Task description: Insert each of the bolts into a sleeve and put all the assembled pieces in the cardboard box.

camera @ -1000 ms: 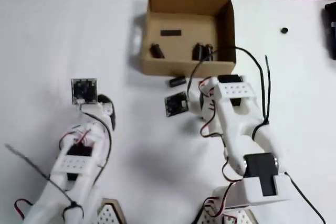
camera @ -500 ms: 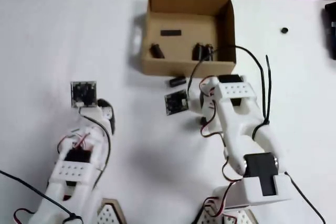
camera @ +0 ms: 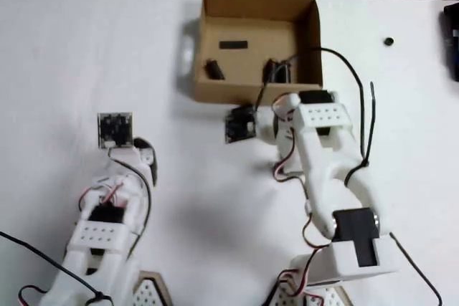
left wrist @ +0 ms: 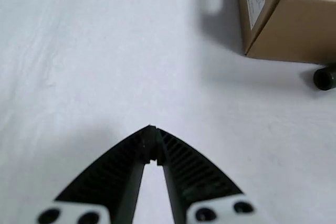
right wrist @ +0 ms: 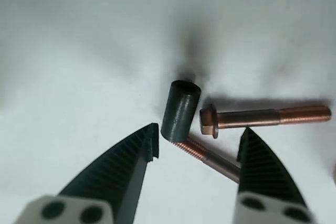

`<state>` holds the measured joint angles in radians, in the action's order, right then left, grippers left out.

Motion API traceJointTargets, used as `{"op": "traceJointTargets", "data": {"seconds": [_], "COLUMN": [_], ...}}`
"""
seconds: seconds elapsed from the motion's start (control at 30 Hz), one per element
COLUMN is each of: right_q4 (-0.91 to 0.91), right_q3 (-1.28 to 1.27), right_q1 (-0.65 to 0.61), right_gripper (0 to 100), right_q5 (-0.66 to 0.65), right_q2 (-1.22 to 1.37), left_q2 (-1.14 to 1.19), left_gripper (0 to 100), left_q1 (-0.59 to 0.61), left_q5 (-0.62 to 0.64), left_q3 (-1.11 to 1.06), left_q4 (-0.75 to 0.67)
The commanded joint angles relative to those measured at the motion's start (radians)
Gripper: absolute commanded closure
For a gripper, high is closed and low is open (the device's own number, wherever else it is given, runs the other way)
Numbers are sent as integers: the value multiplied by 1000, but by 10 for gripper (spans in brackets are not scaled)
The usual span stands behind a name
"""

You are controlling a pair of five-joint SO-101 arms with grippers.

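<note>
The left gripper (left wrist: 152,132) sits closed on nothing at the table's (camera: 72,48) front left, out of the way. Near the box (camera: 215,91) at the far edge, the right gripper (right wrist: 199,140) gapes around a sleeve (right wrist: 181,109) with a bolt (right wrist: 210,158) poking out, seemingly to grip it; a second bolt (right wrist: 262,117) lies just beside

right arm (camera: 323,148) pushed forward toward cardboard box (camera: 215,91), wrist now covering the sleeve (right wrist: 180,109). left arm (camera: 107,209) pulled back a bit.
</note>
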<state>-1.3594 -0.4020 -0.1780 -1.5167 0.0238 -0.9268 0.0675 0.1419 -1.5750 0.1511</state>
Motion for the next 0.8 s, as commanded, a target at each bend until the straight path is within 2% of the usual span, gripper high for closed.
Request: {"op": "traceJointTargets", "data": {"seconds": [0.0,0.4,0.77], "right_q4": [-48,-58,7], "right_q3": [31,25,-97], "right_q1": [-25,-39,-39], "right_gripper": [761,761,762], "right_q5": [31,32,31], "right_q2": [-8,1,1], "left_q2": [-20,-20,-20], "left_gripper": [978,978,978], "left_q1": [5,5,5], "left_q5": [0,0,0], "left_q3": [4,4,4], "left_q4": [0,0,0]}}
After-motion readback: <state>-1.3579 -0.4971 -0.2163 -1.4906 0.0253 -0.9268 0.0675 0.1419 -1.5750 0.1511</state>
